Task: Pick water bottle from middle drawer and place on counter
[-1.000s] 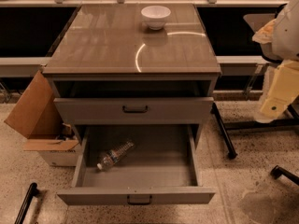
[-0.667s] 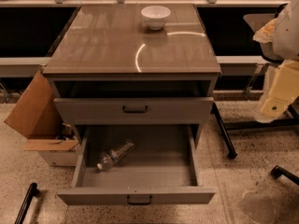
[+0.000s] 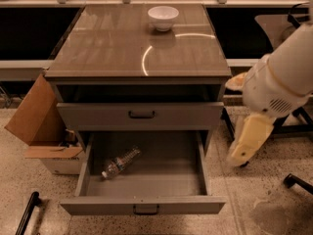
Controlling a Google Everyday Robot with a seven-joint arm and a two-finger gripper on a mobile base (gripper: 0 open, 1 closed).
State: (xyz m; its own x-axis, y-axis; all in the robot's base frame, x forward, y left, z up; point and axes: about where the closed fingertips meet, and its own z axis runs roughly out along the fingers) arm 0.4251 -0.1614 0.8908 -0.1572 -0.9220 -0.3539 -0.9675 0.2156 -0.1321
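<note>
The water bottle lies on its side in the left half of the open middle drawer, white cap toward the front left. The drawer is pulled fully out, its dark handle at the front. The counter above is glossy brownish-grey with a bright curved reflection. My arm comes in from the right; its white joint carries a cream end piece, the gripper, hanging tip-down right of the drawer's right wall, outside it and well apart from the bottle.
A white bowl stands at the counter's back. A closed drawer sits above the open one. A brown cardboard box leans left of the cabinet. A dark bar lies on the floor front left, a chair base right.
My arm has swung left and down from the right edge, bringing the cream end piece closer to the drawer's right side. The bottle and drawer have not moved.
</note>
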